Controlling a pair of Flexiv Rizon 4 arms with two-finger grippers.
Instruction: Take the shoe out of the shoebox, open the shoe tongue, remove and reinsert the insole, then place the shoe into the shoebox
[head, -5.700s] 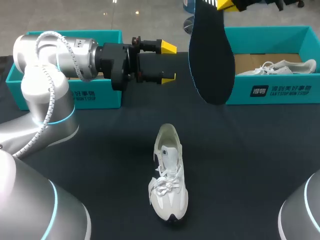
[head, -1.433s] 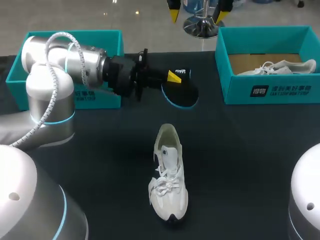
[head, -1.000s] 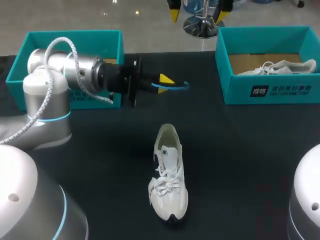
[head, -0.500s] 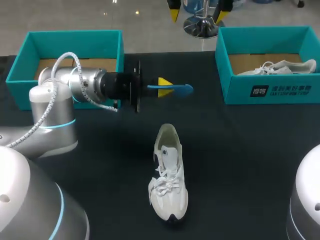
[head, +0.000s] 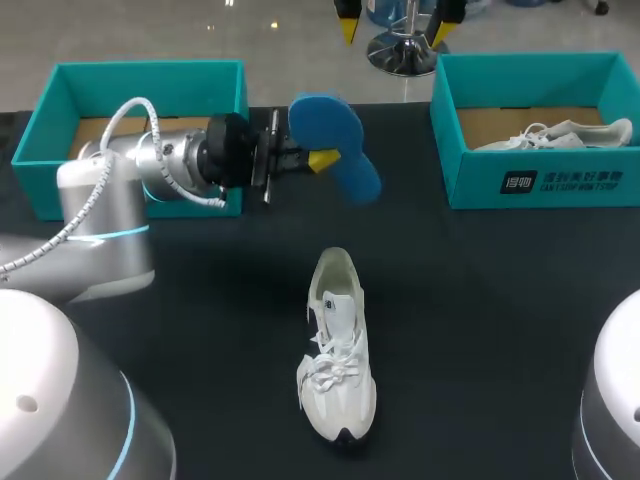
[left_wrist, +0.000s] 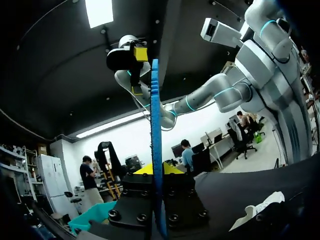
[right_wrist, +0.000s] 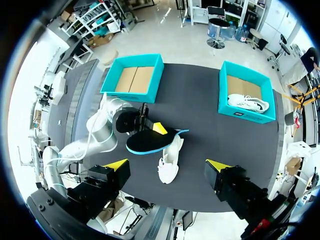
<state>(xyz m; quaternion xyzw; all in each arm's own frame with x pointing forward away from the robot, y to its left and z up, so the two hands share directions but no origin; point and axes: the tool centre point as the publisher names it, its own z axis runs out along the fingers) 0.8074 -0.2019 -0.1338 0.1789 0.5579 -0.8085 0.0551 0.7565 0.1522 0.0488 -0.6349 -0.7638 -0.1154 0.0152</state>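
A white shoe (head: 336, 348) lies on the black table (head: 500, 300), toe toward the front edge, its opening empty. My left gripper (head: 318, 160) is shut on a blue insole (head: 335, 140) held in the air beyond the shoe, blue face showing. In the left wrist view the insole (left_wrist: 155, 110) stands edge-on between the fingers of that gripper (left_wrist: 155, 170). My right gripper (head: 396, 15) hangs open high over the table's far side, holding nothing. From above, the right gripper (right_wrist: 167, 166) looks down on the insole (right_wrist: 150, 142) and shoe (right_wrist: 169, 167).
An empty teal shoebox (head: 60, 130) stands at the back left, behind my left arm. A second teal shoebox (head: 520, 180) at the back right holds another white shoe (head: 555, 135). The dark table around the shoe is bare.
My left gripper has turned at the wrist and drawn back slightly, so the insole went from edge-on to showing its blue face. The shoe and right gripper stayed put.
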